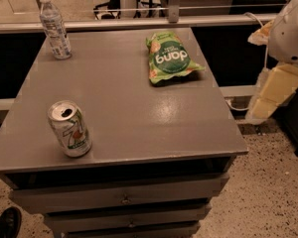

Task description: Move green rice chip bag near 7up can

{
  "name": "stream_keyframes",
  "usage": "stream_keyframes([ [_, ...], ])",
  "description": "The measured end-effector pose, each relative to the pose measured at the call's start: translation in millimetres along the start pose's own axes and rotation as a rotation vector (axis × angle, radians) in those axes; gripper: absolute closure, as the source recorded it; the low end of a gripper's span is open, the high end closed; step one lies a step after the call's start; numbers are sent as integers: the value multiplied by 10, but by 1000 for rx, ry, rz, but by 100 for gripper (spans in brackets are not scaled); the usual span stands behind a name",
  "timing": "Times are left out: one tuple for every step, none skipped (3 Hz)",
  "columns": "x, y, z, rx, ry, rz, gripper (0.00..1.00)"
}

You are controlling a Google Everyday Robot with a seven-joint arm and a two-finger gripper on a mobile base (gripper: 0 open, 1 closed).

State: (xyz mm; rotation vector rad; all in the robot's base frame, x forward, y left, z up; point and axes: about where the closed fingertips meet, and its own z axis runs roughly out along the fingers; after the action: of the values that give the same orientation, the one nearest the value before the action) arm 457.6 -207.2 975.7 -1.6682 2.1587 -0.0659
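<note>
The green rice chip bag [171,58] lies flat at the far right of the grey table top [134,108], its dark-green patch with white letters facing up. The 7up can [69,128] stands upright near the front left corner, well apart from the bag. My gripper [274,90] hangs off the table's right side at the right edge of the view, below the white arm housing [290,29]. It is to the right of the bag, holds nothing and touches neither object.
A clear plastic bottle [53,26] with a white cap stands at the far left corner. The table has drawers [124,198] under its front edge. A railing [139,21] runs behind it. A dark shoe [5,223] shows on the speckled floor at bottom left.
</note>
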Motion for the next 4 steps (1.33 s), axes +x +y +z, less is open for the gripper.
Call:
stream_keyframes([
  [-373, -596, 388, 65, -218, 38, 0],
  [-626, -1047, 666, 79, -342, 72, 0],
  [-899, -1615, 1136, 45, -492, 193, 0],
  [-981, -1922, 1433, 18, -564, 296, 0],
])
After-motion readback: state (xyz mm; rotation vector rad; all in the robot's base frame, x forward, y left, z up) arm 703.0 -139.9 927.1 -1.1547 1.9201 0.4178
